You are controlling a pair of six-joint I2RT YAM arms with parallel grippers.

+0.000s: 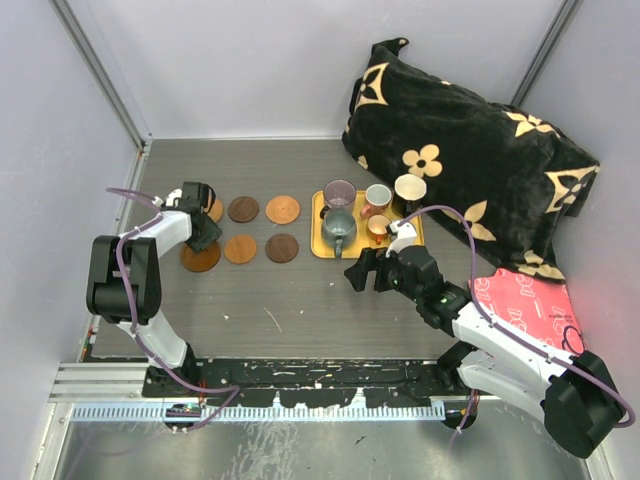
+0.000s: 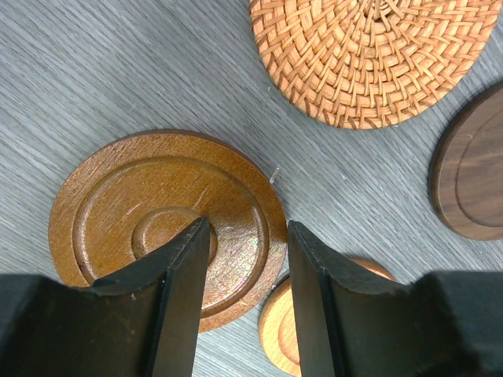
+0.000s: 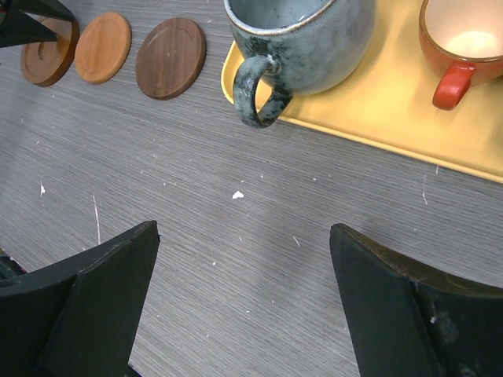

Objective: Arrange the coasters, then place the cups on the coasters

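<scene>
Six coasters lie in two rows left of the tray. In the left wrist view my left gripper (image 2: pixel 247 228) is open, hovering over the right rim of a ringed brown coaster (image 2: pixel 126 212). An orange coaster (image 2: pixel 279 330) peeks out under its right finger, a woven coaster (image 2: pixel 369 55) lies beyond, and a dark coaster (image 2: pixel 471 173) sits at the right edge. From above, the left gripper (image 1: pixel 203 228) hides part of the back left coaster (image 1: pixel 216 209). The cups stand on the yellow tray (image 1: pixel 320 248), among them the grey-green mug (image 1: pixel 338 228) and purple mug (image 1: pixel 339 192). My right gripper (image 1: pixel 366 270) is open and empty, just before the tray.
A black cushion (image 1: pixel 470 170) with gold flowers fills the back right. A red patterned bag (image 1: pixel 525 300) lies by the right arm. In the right wrist view the grey-green mug (image 3: pixel 302 39) and a tiny orange cup (image 3: pixel 464 39) stand on the tray's near rim (image 3: pixel 377 137).
</scene>
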